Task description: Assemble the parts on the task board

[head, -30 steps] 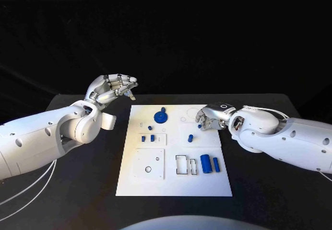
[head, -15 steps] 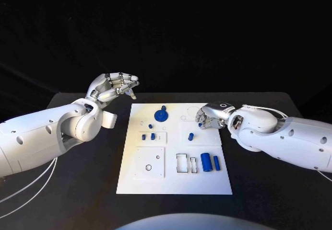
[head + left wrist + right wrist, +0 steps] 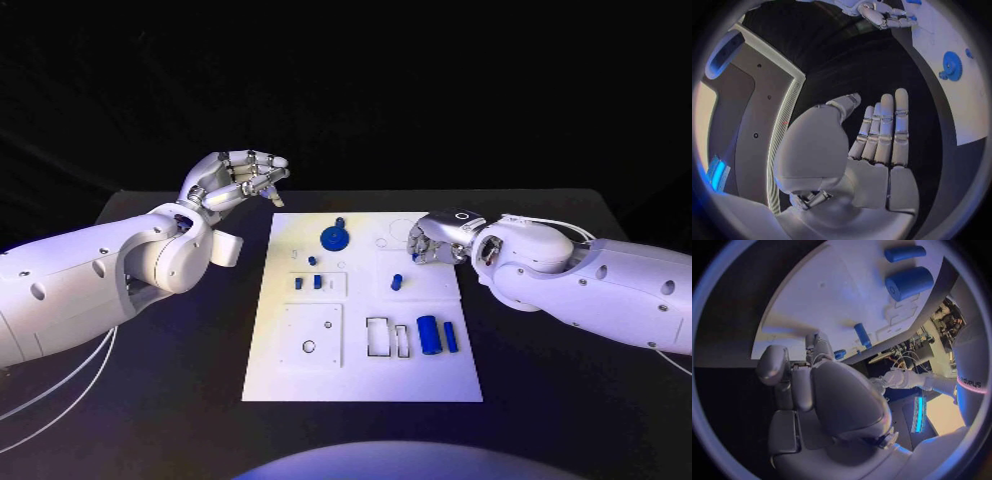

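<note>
Task board (image 3: pixel 361 375), a white plate, lay in the middle of the black table (image 3: pixel 577 400).

Near right of the board: a thick blue cylinder (image 3: pixel 428 333) lay beside a thinner blue rod (image 3: pixel 450 338), both just right of rectangular cut-outs. Near left: a raised white square panel (image 3: pixel 312 338) with a small oval hole.

Mid-board: two short blue pegs (image 3: pixel 309 283) stood in a small square panel on the left; one blue peg (image 3: pixel 397 283) stood alone toward the right.

Far part of the board: a blue gear (image 3: pixel 335 238) lay flat, with a small blue piece touching its far edge.

Right hand (image 3: pixel 433 240) was over the board's far right edge, fingers curled downward. The head view showed a small blue part (image 3: pixel 839 354) at the fingertips; whether it was held could not be told.

Left hand (image 3: pixel 238 182) was raised off the table beyond the board's far left corner, fingers loosely curled and apart, holding nothing.
</note>
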Motion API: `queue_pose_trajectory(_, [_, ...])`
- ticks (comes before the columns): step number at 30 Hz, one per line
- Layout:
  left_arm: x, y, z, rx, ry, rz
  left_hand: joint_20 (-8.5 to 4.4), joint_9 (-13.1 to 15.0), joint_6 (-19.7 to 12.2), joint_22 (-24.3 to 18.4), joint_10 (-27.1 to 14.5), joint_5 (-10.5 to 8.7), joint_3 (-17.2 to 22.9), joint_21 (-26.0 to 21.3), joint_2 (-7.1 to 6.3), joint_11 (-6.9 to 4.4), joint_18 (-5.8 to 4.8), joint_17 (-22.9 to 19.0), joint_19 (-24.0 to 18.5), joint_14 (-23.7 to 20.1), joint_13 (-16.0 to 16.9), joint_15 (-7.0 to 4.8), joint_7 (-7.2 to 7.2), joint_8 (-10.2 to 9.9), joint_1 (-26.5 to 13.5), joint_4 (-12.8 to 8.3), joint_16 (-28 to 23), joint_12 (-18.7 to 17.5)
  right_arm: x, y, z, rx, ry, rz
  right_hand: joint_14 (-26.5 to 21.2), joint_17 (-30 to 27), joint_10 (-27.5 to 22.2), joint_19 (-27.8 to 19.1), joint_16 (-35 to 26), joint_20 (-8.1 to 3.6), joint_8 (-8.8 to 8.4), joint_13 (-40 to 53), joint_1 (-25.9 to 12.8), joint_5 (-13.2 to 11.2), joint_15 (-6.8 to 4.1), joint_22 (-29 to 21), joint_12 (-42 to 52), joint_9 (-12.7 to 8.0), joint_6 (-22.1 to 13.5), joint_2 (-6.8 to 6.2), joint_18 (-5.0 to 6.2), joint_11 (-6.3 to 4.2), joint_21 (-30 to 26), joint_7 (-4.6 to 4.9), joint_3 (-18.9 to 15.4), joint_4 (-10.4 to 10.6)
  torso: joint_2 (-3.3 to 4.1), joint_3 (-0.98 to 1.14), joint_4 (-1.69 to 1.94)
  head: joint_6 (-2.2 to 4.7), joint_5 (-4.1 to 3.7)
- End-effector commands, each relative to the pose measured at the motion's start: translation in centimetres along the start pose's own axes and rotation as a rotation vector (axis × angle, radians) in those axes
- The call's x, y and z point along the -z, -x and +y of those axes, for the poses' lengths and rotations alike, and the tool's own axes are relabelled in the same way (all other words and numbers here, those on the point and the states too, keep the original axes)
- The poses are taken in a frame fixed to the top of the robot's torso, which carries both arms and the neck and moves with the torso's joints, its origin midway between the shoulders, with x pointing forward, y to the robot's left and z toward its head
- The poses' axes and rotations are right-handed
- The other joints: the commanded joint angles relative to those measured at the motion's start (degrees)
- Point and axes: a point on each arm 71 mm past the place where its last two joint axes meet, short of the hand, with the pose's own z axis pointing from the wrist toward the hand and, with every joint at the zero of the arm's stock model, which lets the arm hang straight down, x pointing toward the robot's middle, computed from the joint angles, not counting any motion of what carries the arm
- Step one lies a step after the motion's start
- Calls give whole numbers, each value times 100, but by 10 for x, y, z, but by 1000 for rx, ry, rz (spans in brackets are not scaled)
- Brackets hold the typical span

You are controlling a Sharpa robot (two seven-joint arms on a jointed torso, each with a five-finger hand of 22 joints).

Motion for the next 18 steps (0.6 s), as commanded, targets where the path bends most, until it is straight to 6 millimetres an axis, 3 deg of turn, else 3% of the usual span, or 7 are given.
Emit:
queue_pose_trajectory(1, [0, -2, 0, -4, 12, 5, -7, -8, -25, -6, -17, -29, -28, 11, 25, 18, 75, 7, 29, 60, -8, 1, 143, -2, -31, 23, 29, -30, 2, -16, -2, 37, -33, 87, 228, -9, 61, 25, 12, -33, 34, 10, 141, 29, -42, 22, -51, 38, 341, 4, -60, -5, 29, -158, 104, -5, -3, -2, 1, -12, -13])
queue_pose_trajectory(12, [0, -4, 1, -5, 35, -2, 6, -20, -48, -41, -31, -23, -85, -33, 43, 21, 76, 16, 51, 76, -17, 9, 146, 8, -124, 120, 30, -22, 1, -15, 3, 79, -28, 62, 220, -29, 154, 8, 11, -41, 64, 4, 39, 35, -49, 65, -169, 130, 326, -56, -61, -14, 39, -170, 372, 11, -1, -2, 9, -24, -34])
queue_pose_trajectory(15, [1, -4, 1, -3, 38, 1, 8, -21, -53, -47, -35, -21, -91, -41, 46, 22, 76, 17, 53, 75, -18, 10, 147, 9, -134, 133, 28, -22, 1, -15, 4, 86, -31, 54, 221, -24, 205, 8, 21, -45, 76, 6, 11, 38, -49, 102, -236, 190, 306, -148, -65, -14, 64, -167, 613, 15, -4, -3, 7, -24, -32])
queue_pose_trajectory(18, [1, -4, 1, 1, 42, 6, 8, -22, -55, -49, -37, -20, -93, -44, 47, 22, 76, 17, 53, 74, -19, 11, 147, 9, -138, 138, 27, -22, 2, -14, 4, 90, -32, 42, 219, -33, 300, 6, 34, -43, 95, 20, -219, 36, -53, 175, -367, 325, 278, -455, -71, -2, 102, -165, 1335, 22, -3, -3, 5, -28, -24])
